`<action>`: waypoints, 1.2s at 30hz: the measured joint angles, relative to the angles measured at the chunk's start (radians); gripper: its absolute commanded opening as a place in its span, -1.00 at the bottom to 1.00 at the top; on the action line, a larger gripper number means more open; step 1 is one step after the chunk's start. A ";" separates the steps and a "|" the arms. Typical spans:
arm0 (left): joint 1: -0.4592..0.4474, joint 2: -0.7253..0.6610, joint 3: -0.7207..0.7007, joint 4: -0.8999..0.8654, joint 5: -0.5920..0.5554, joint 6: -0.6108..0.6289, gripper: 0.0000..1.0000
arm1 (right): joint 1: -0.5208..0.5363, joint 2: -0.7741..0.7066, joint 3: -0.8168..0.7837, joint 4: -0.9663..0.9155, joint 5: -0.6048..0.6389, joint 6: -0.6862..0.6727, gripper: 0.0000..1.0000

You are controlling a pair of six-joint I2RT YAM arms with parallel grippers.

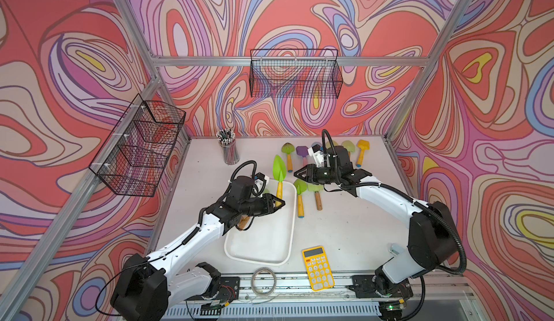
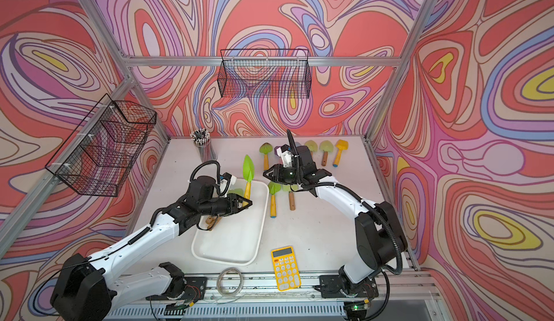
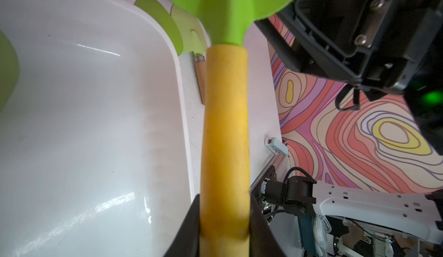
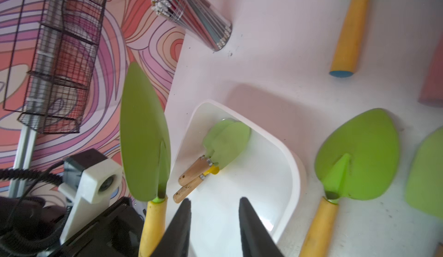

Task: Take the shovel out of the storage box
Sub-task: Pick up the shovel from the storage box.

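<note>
Clamping the shovel (image 1: 278, 166) by its yellow handle, left gripper (image 1: 280, 203) fingers hold it over the storage box (image 1: 263, 238); right gripper (image 1: 296, 173) fingers stand slightly apart, empty.

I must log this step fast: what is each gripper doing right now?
Left gripper: closed on the yellow handle of a green shovel.
Right gripper: open, holding nothing.

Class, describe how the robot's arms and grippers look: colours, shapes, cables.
The left arm and right arm have white link shells with black joint housings. Ribbed black cables loop alongside. The left gripper and right gripper are black with tapering pointed fingers; white camera mounts sit on the wrists.
</note>
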 measured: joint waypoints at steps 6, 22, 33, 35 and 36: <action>0.004 0.018 -0.003 0.181 0.104 -0.087 -1.00 | 0.000 0.000 -0.018 0.113 -0.137 0.044 -0.22; 0.006 0.062 -0.066 0.528 0.196 -0.264 -1.00 | -0.002 -0.030 -0.080 0.258 -0.257 0.121 -0.21; 0.013 0.061 -0.095 0.605 0.192 -0.306 -1.00 | -0.003 -0.085 -0.083 0.264 -0.251 0.129 -0.21; 0.013 0.061 -0.108 0.607 0.192 -0.318 -1.00 | -0.002 -0.098 -0.083 0.288 -0.261 0.140 -0.21; 0.012 0.061 -0.116 0.614 0.193 -0.324 -1.00 | -0.002 -0.104 -0.084 0.304 -0.269 0.148 -0.21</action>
